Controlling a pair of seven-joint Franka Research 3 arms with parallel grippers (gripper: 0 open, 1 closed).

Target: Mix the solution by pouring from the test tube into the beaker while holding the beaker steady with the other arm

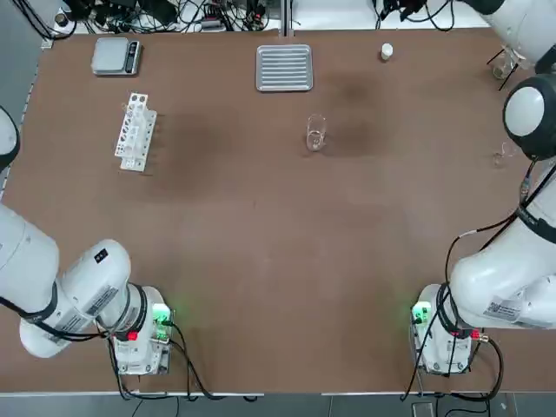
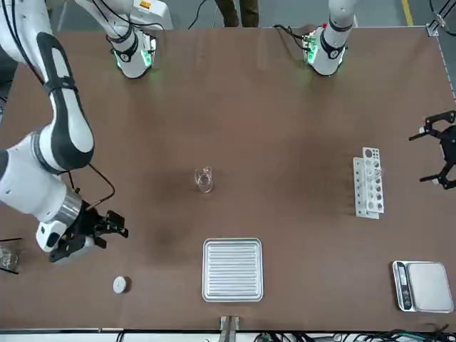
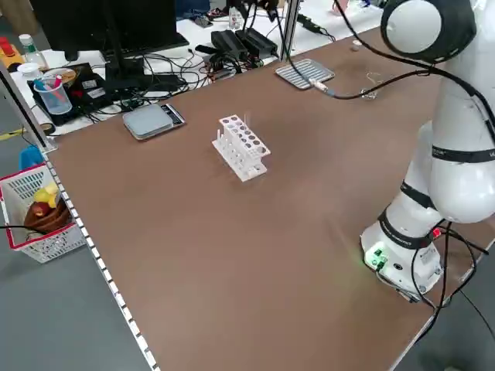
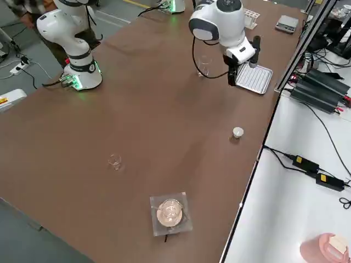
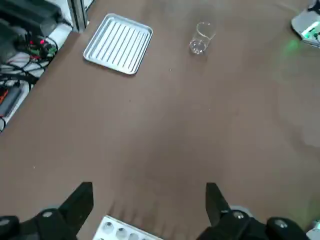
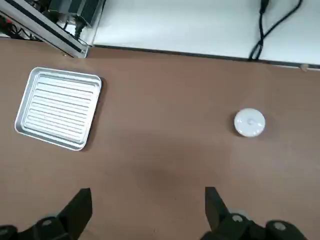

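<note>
In the top view, the beaker [image 1: 315,132] stands upright on the brown table [image 1: 261,243], near the middle and toward the far side, just in front of the ribbed metal tray [image 1: 284,68]. A white test tube rack [image 1: 135,131] sits at the left, a scale [image 1: 116,56] in the far left corner, and a small white round cap [image 1: 387,52] lies right of the tray.

From the front, the right gripper [image 2: 114,224] hangs well above the table with its 2 fingers spread apart and nothing between them, well apart from the beaker [image 2: 204,179]. The left gripper [image 2: 436,158] hovers beside the rack [image 2: 369,182], jaws wide and empty.

The left side view shows the rack [image 3: 242,147] and scale [image 3: 154,120].

The right side view shows the right gripper [image 4: 244,64] above the tray [image 4: 254,77], with a round glass vessel on a clear square base at the near end.

In the left wrist view, spread fingers [image 5: 80,202] frame the rack's edge [image 5: 122,231]; the beaker [image 5: 201,38] is far off.

In the right wrist view, parted fingers [image 6: 80,207] hang over bare table, with the cap [image 6: 249,122] beyond.
</note>
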